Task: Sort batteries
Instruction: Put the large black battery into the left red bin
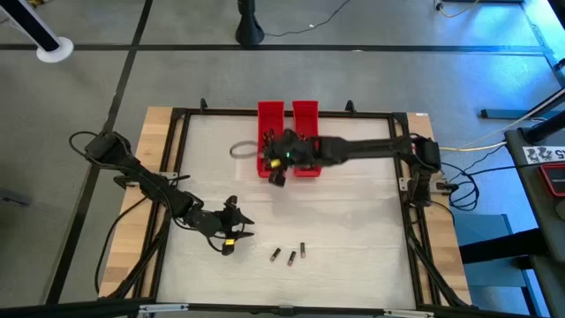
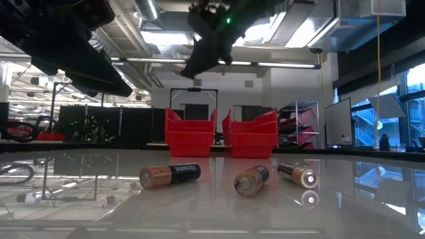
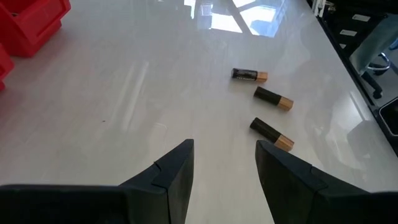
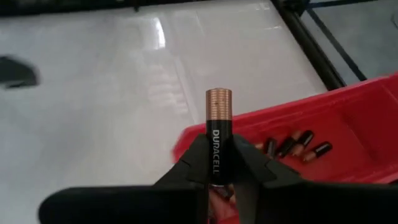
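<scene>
The right pincer, clamped on a black copper-capped battery, hovers over a red plastic tray; next, release inside. The left pincer waits half-open, empty.

Overhead view straight down, low view level across table, wrist views close, sharing batteries.

Table: pale top, dark frame around it.
Red trays: two stood side by side at the middle of the far edge.
Right gripper: reached over the near end of the trays.
Left gripper: hung near the near-left corner.
Batteries: three lay close together by the near edge.
Cable loop: hung in the air just beside the left tray.
</scene>
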You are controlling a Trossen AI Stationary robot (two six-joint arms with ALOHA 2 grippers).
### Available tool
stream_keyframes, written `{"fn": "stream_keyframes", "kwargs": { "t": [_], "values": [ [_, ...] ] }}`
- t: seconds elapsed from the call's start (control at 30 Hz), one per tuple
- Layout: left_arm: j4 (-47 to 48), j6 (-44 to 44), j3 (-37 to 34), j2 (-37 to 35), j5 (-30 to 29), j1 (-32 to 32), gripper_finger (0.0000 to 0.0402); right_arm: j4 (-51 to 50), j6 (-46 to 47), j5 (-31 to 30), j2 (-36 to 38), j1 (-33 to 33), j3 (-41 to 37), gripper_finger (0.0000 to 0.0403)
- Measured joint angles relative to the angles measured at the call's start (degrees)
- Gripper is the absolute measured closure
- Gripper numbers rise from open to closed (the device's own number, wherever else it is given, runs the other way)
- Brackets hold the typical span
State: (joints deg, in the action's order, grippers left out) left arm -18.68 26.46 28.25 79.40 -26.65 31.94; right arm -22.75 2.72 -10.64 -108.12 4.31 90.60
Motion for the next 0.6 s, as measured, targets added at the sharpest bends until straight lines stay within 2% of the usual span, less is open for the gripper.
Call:
{"fn": "stream_keyframes", "kwargs": {
  "t": [0.27, 0.6],
  "values": [
    [0.17, -2.71, 0.02, 0.00, -0.59, 0.00, 0.0241, 3.42, 1.34, 6.84, -0.98, 7.02, 0.00, 0.0368],
    [0.13, -3.17, 0.02, 0.00, -0.81, -0.04, 0.0241, 3.14, 1.41, 5.49, -1.62, 7.80, -0.02, 0.0368]
  ]
}}
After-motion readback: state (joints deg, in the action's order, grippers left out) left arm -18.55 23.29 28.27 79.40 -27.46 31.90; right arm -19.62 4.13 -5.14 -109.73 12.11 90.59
